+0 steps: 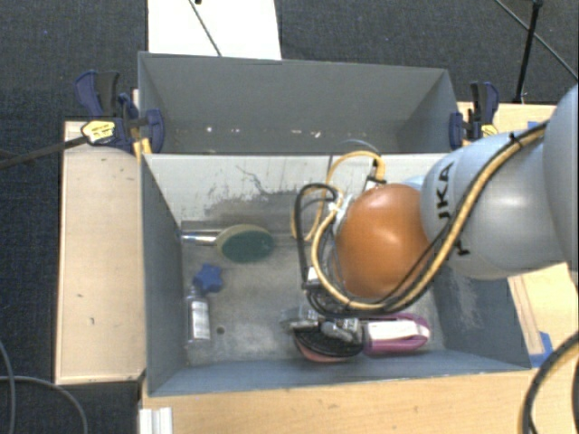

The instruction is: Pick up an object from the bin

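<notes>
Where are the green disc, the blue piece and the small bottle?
green disc [246, 243], camera view, centre of its round head.
blue piece [208, 278], camera view, its middle.
small bottle [198, 319], camera view, its body.

This is looking like a robotics lab. A bulky silver-grey industrial robot arm [507, 215] with black lettering is leaning in from the right over a grey sheet-metal bin [289, 98]. A smooth orange dome-shaped cover [380, 238] is sitting at its wrist, and looping black and yellow cables [314, 242] are hanging round it. The rig is standing on dark speckled carpet [54, 25], where a thin black floor cable [41, 149] is trailing and a slim black stand pole [532, 39] is rising.
</notes>
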Controlling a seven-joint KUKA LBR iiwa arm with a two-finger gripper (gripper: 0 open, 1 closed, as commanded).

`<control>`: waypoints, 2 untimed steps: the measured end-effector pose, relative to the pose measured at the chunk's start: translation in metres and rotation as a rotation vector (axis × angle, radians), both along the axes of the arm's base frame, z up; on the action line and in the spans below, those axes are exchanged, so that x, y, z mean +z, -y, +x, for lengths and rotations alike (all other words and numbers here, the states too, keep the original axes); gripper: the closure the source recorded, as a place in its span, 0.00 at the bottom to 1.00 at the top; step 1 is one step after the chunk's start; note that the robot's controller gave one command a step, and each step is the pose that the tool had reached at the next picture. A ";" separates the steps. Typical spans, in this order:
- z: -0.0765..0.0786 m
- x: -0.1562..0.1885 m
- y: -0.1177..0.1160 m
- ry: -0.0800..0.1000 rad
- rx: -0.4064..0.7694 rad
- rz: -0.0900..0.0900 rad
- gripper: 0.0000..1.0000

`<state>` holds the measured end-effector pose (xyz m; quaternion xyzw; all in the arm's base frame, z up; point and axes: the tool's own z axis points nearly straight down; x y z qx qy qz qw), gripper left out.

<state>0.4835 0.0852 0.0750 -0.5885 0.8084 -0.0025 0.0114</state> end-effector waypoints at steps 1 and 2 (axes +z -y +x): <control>-0.002 0.044 -0.011 -0.016 -0.035 -0.005 1.00; -0.001 0.110 -0.017 -0.013 -0.056 -0.005 1.00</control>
